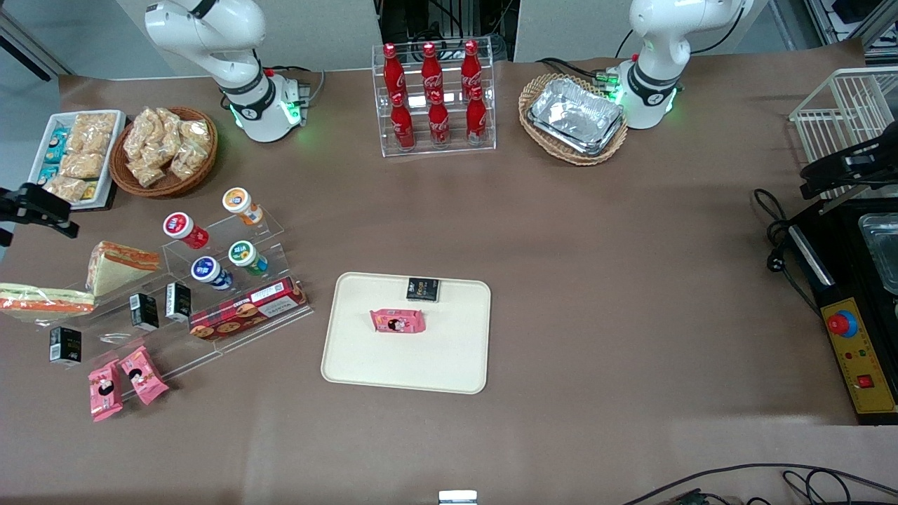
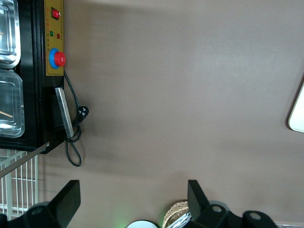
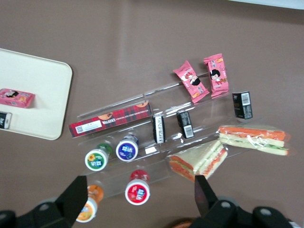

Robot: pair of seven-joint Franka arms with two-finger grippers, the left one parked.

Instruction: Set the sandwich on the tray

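Observation:
The sandwich (image 1: 42, 300) is a long clear-wrapped wedge with an orange-red and green stripe. It lies on the table at the working arm's end, beside a clear display rack, and also shows in the right wrist view (image 3: 254, 138). The cream tray (image 1: 407, 365) lies mid-table, nearer the front camera, and holds a pink snack packet and a small black box. Its corner shows in the right wrist view (image 3: 33, 90). My gripper (image 1: 38, 207) hangs open and empty well above the rack, apart from the sandwich. In its own view (image 3: 140, 190) the fingers stand wide apart over the small jars.
A stubbier wedge sandwich (image 1: 119, 265) sits beside the long one. The clear rack (image 1: 210, 280) holds jars, black boxes, a red biscuit box and pink packets. A snack basket (image 1: 165, 151) and a white snack tray (image 1: 74, 158) stand farther back. Cola bottles (image 1: 435, 95) and foil trays (image 1: 575, 116) stand at the back.

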